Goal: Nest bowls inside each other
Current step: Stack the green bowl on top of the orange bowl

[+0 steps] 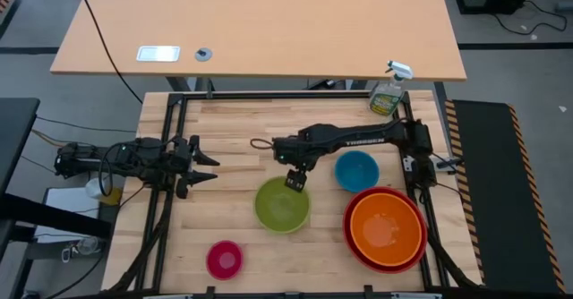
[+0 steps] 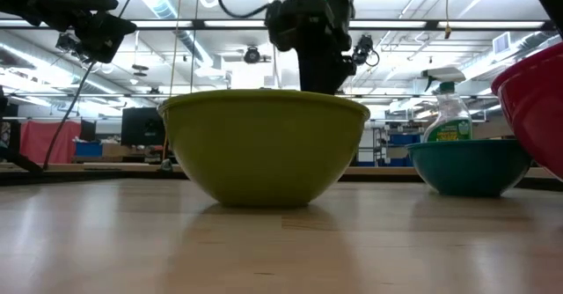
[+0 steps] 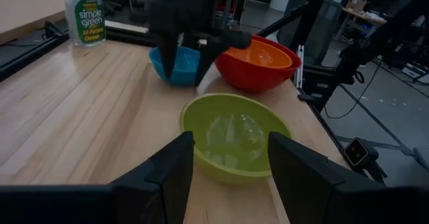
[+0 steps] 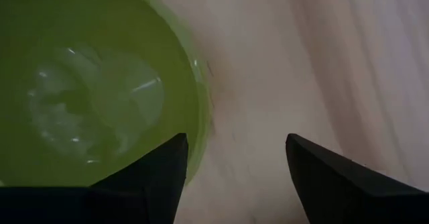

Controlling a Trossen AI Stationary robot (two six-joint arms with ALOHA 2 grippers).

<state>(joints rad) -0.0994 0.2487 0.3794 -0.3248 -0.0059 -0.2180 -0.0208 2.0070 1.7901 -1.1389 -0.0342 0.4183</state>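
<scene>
A lime green bowl (image 1: 282, 206) stands upright on the table's middle. My right gripper (image 1: 295, 181) hangs open just above its far rim, fingers pointing down and holding nothing. In the right wrist view my right gripper (image 4: 234, 140) has one finger over the green bowl's rim (image 4: 201, 110) and the other over bare wood. A blue bowl (image 1: 356, 171) stands to the right. An orange bowl (image 1: 387, 229) sits inside a red bowl (image 1: 347, 226) at the near right. A pink bowl (image 1: 224, 259) rests near the front edge. My left gripper (image 1: 204, 169) waits open at the left.
A green spray bottle (image 1: 388, 93) stands at the table's far right corner. A black frame (image 1: 170, 111) runs along the table's edges. Bare wood lies between the green bowl and my left gripper, and along the far side.
</scene>
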